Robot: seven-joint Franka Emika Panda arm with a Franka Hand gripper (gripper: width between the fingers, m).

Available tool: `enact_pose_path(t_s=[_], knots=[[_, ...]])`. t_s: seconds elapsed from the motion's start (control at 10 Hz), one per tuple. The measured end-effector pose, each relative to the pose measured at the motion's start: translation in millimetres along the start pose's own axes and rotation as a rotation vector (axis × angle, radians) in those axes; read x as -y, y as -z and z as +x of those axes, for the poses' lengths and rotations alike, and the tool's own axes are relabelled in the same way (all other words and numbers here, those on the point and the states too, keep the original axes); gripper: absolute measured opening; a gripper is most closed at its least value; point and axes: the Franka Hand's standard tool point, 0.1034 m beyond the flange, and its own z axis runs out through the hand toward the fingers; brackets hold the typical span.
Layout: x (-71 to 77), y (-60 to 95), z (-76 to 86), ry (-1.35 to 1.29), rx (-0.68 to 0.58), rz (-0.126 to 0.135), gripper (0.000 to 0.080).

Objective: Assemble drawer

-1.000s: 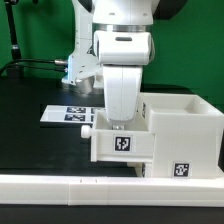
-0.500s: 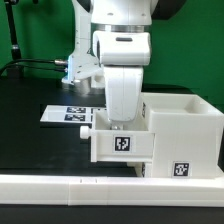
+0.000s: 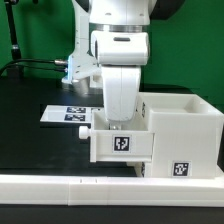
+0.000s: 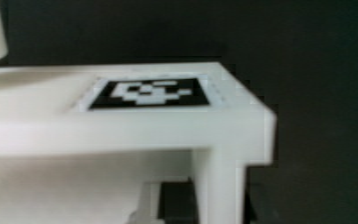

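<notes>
Nearest in the exterior view we see one long low white border rail [image 3: 110,187] running across the front edge of the black counter [image 3: 40,150]. Just behind it sits the drawer casing [image 3: 185,135], a large white box, open on top, with one square tag on its front face. One small tray [image 3: 122,143] projects from the casing toward the exterior view's left, bearing one tag and a round knob [image 3: 86,130] on its side. We count only this one tray in view.

The arm's white wrist stands directly over the tray and hides the end effector, so we cannot tell whether its fingers are spread or pressed together.

Farther back, the marker board [image 3: 62,114] lies flat on the counter, well apart from the rail, with bare black surface between.

The wrist view alone shows, blurred, a white tray corner [image 4: 176,135] with its tag facing up, and dark counter beyond its edge.
</notes>
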Motion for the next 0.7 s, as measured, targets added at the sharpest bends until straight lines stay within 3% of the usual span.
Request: enact_pose_path(t_s=[0.7], knots=[[-0.1, 0.3, -0.9, -0.001, 0.007, -0.006, 0.0039]])
